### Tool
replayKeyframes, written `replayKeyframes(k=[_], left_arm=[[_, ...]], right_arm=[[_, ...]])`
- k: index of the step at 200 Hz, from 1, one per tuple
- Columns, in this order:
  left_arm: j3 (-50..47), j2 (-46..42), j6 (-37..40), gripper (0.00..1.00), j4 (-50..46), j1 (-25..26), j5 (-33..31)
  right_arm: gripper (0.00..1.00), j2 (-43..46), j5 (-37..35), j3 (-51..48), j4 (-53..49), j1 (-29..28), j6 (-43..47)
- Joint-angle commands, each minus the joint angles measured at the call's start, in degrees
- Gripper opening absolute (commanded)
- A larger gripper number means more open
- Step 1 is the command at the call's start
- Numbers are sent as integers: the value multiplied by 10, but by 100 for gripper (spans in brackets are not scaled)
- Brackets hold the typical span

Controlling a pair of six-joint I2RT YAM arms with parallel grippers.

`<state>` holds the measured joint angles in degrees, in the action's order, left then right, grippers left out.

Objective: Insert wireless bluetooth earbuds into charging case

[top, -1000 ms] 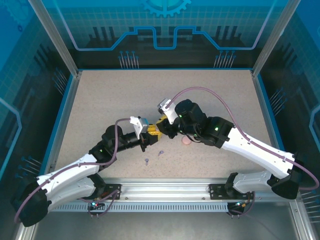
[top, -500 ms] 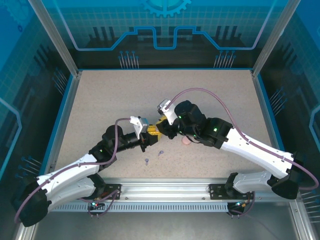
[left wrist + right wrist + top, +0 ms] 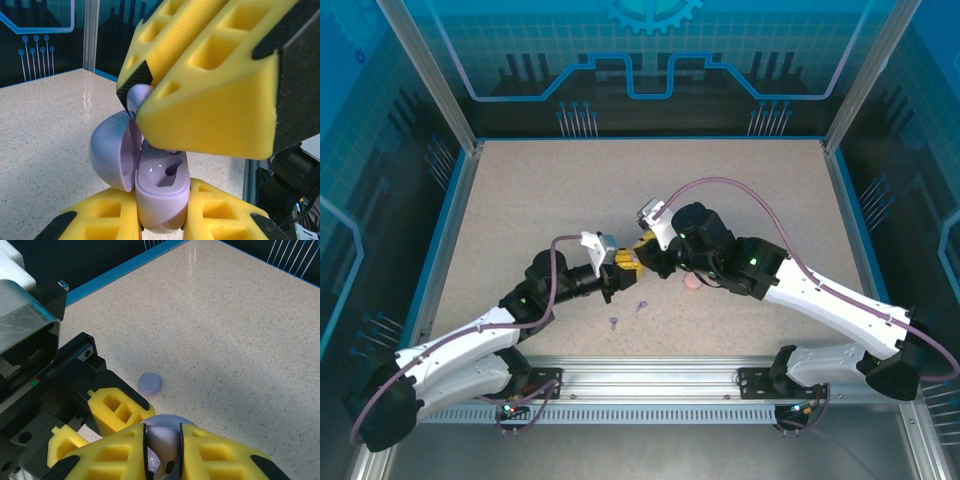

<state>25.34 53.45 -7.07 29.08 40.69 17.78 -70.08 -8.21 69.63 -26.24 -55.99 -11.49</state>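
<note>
Left wrist view: over the table [image 3: 45, 125], the left hand [image 3: 162, 217] is clamped on the open lavender charging case [image 3: 160, 187], steadying its sockets upward. The right hand [image 3: 162, 440] pinches a lavender earbud [image 3: 139, 94], stem pointing down for insertion.

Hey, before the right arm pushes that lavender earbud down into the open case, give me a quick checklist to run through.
1. Lid open: ok. The charging case has its lid swung back.
2. Case held: ok. The left gripper is shut on its base.
3. Earbud gripped: ok. The right gripper is shut on the lavender earbud.
4. Socket free: ok. One socket shows empty.
5. Earbud stem lined up with that socket: cannot tell from these angles.
</note>
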Motion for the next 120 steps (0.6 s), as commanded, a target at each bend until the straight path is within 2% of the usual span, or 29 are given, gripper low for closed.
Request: replayKeyframes(k=[1,120], left_arm=[[19,8,-20,0,28,4,1],[28,15,-40,0,31,4,4]], right_arm=[[21,11,-11,6,17,-11,8],[21,9,-25,-23,15,-13,4]])
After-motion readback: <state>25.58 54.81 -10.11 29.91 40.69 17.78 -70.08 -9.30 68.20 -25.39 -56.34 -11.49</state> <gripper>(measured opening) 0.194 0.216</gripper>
